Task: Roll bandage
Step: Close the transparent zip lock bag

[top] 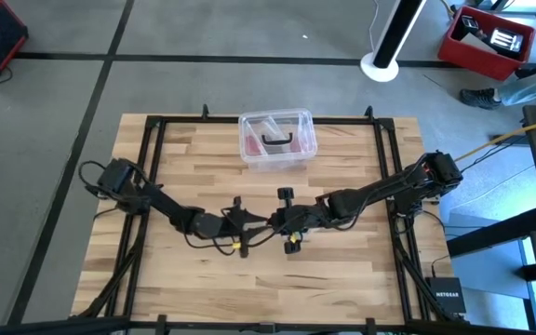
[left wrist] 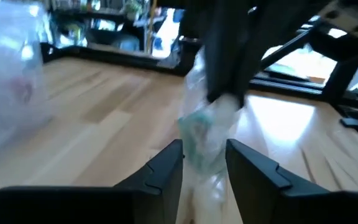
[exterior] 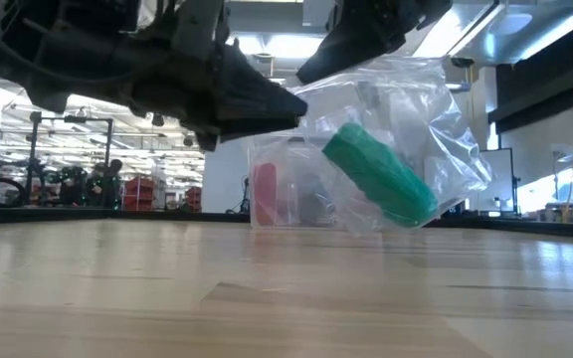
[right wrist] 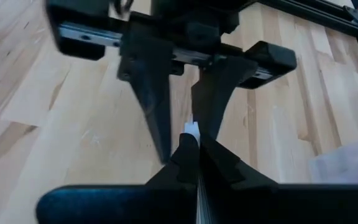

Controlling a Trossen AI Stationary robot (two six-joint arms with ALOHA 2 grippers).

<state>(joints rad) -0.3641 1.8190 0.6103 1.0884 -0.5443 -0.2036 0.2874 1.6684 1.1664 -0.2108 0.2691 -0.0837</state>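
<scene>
Bagged bandage hanging above the worktop point(exterior: 88, 288)

The right end effector point(right wrist: 191, 134) is pinching the clear bag point(exterior: 436, 119) shut-fingered, suspending the green bandage point(exterior: 378, 175) roll inside, while the left end effector point(left wrist: 204, 163) is standing parted around it.

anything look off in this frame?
Yes: the bandage is a green roll still sealed in a clear plastic bag, hanging tilted above the table from the shut right hand; left hand open around it.
</scene>
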